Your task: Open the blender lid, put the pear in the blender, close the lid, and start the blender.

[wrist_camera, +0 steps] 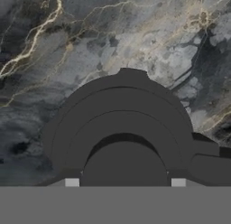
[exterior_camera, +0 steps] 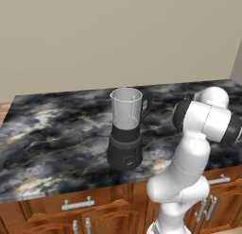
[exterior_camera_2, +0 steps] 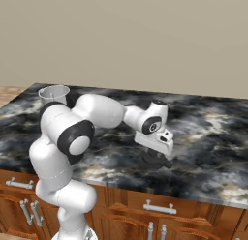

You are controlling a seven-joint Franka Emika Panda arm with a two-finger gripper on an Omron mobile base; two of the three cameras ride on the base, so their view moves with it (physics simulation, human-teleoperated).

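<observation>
Near the counter's (exterior_camera_2: 213,137) front edge the gripper (exterior_camera_2: 156,159) is closed on the blender lid (wrist_camera: 122,142), directly below it; the open blender (exterior_camera: 125,129) stands to its left.

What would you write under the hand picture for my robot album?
Gripper closed on the black blender lid, low over the dark marbled counter.

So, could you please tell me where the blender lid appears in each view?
Left base view: likely hidden behind the arm.
Right base view: blender lid on the counter, under the gripper.
Hand view: lower centre.
Shared landmark: the marbled counter.
</observation>
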